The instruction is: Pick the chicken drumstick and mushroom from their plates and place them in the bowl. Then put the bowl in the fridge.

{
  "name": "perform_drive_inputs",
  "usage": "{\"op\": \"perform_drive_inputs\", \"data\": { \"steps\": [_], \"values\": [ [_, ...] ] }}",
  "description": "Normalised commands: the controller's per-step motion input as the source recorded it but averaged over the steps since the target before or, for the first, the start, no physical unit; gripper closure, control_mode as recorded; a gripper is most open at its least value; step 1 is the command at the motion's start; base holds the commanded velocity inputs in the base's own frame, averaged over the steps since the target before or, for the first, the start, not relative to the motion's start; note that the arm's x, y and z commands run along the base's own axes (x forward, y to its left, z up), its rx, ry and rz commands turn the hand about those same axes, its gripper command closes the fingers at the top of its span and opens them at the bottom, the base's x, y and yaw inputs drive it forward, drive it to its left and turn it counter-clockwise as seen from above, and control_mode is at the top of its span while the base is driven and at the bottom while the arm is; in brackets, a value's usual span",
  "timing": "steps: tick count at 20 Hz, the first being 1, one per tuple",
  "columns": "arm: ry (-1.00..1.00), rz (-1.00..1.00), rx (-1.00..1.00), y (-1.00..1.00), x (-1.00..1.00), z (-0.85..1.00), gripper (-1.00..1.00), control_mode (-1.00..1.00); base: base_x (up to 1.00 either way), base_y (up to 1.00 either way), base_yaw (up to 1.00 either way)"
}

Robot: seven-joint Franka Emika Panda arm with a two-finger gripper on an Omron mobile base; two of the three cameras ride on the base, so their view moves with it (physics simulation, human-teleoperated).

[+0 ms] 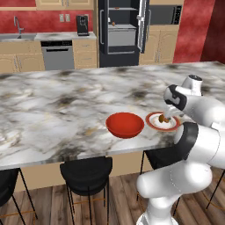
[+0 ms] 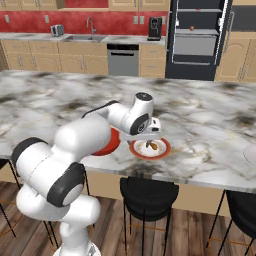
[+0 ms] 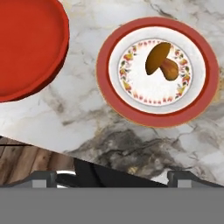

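A brown mushroom (image 3: 161, 63) lies on the red-rimmed plate (image 3: 105, 74) with a white centre, close to the island's near edge. My gripper (image 1: 169, 113) hangs open just above that plate (image 1: 149, 119), with nothing between its fingers; the mushroom (image 1: 162, 118) sits under it. The red bowl (image 1: 125, 124) stands empty, right beside the plate on its left. From the right side, the gripper (image 2: 150, 137) is over the mushroom (image 2: 154, 146), and my arm partly hides the bowl (image 2: 107, 145). A pale plate (image 2: 251, 155) is cut off at the right edge. The chicken drumstick is out of view. The black fridge (image 1: 121, 30) stands open at the back.
The marble island counter (image 1: 52, 110) stretches wide to the left and back. Black stools (image 1: 86, 173) stand under its near edge. Against the far wall are a dishwasher (image 1: 57, 55), a sink and a coffee machine (image 1: 82, 25).
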Motion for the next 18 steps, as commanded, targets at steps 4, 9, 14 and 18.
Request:
{"op": "perform_drive_inputs", "data": {
  "steps": [4,9,14,18],
  "values": [
    [0.00,0.17,0.00,-0.03,0.28,-0.18,-1.00,-1.00,0.00,0.00,0.00],
    [0.00,0.07,0.00,-0.04,0.24,-0.16,-1.00,-1.00,0.00,0.00,0.00],
    [0.02,0.00,0.00,-0.02,0.31,-0.15,-1.00,-1.00,0.00,0.00,0.00],
    [0.08,-0.05,0.00,0.00,0.30,-0.18,-1.00,-1.00,0.00,0.00,0.00]
  ]
}}
